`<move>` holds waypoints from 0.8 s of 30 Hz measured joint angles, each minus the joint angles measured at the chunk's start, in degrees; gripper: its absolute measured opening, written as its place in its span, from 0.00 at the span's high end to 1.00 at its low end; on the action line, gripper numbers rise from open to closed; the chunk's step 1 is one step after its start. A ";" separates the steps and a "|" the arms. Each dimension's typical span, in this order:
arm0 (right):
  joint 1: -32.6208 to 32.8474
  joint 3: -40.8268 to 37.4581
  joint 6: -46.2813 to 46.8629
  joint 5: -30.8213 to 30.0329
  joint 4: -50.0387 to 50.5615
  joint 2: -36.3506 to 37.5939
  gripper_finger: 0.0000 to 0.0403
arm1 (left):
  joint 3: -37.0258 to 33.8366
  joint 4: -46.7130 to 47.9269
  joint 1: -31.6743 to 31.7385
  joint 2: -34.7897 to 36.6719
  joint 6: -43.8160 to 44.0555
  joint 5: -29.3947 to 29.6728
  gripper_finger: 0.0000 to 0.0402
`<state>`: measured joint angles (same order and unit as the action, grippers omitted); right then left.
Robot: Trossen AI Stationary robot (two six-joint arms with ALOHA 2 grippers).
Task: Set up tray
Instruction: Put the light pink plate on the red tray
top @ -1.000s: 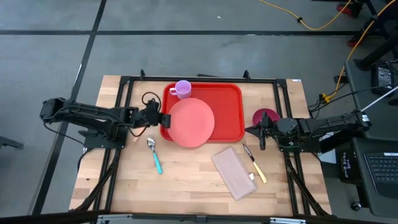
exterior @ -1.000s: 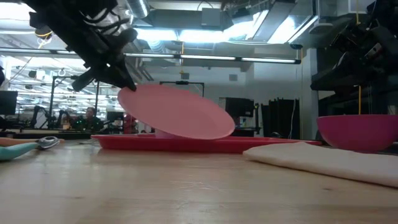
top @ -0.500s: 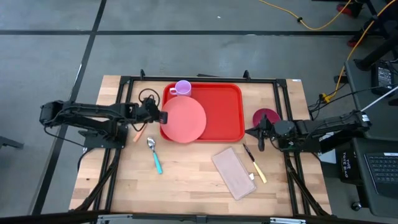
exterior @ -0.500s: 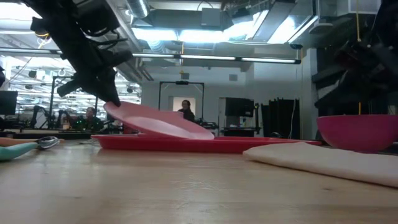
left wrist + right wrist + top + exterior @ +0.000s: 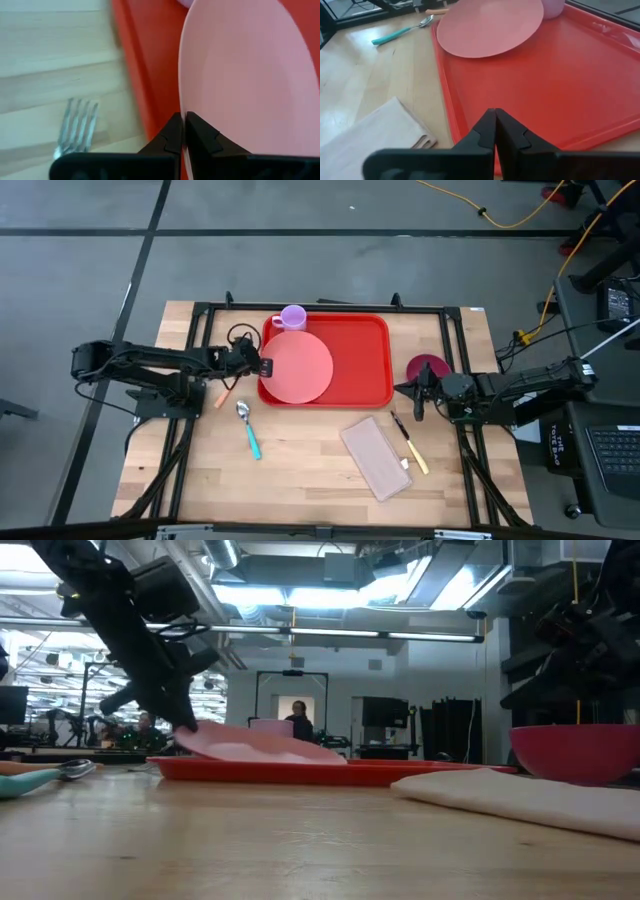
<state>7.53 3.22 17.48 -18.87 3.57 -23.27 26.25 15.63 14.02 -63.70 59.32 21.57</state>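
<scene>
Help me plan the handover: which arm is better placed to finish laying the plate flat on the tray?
Left. The left gripper is shut on the plate rim, holding it tilted over the tray. The right gripper waits shut beside the tray's right edge, far from the plate.

Tray at table's far centre. Plate on tray's left half, left edge over rim, pinched by left gripper (fingers closed on it). Cup at tray's far-left corner. Spoon near-left of tray. Napkin near-right, knife just beside it. Bowl right of tray, right gripper nearby.
</scene>
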 joint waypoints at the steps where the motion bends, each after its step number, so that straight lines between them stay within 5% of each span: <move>1: 0.00 0.00 0.02 -0.02 0.00 0.00 0.98 | -0.01 -0.45 0.23 -0.11 -0.38 -0.42 0.99; 14: 0.00 0.00 -1.45 -0.02 0.11 0.00 0.98 | -0.09 -0.45 1.97 -0.26 -2.56 -2.23 0.98; 24: 0.00 0.00 -1.67 -0.02 0.12 0.00 0.95 | -0.18 -0.05 1.95 -0.30 -4.81 -3.34 0.87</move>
<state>7.53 3.22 15.81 -18.90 3.69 -23.27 26.07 15.57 15.97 -64.01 54.51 18.22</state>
